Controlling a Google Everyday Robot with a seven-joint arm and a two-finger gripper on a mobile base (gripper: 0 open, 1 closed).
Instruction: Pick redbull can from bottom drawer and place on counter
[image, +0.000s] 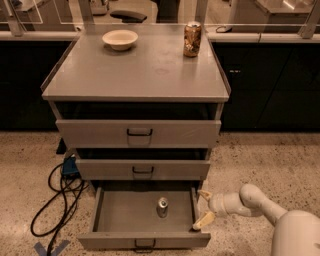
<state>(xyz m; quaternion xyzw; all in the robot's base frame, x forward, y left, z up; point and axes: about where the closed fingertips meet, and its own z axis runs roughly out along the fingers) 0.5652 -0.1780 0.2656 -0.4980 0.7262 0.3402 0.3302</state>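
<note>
Camera view: the approach is in hand. The end effector (203, 207) is open and empty at the right wall of the bottom drawer (125, 217), and the redbull can (162, 206) stands upright mid-floor of that drawer. The next move appears to call for clearing the wall and closing on the can, then lifting it to the desk (140, 70) above the drawer. The can's label is unreadable, and whether the lower finger touches the wall cannot be determined.

The gripper (204, 207) sits toward 4 o'clock in the view, pointing to 9 o'clock. Its two pale fingers (203, 220) stand spread apart, one at 12 o'clock and one at 6 o'clock, with nothing between them. Behind it the white wrist (227, 204) runs toward 3 o'clock to a rounded joint (248, 194). From there the forearm (267, 209) slopes toward 5 o'clock.
</note>
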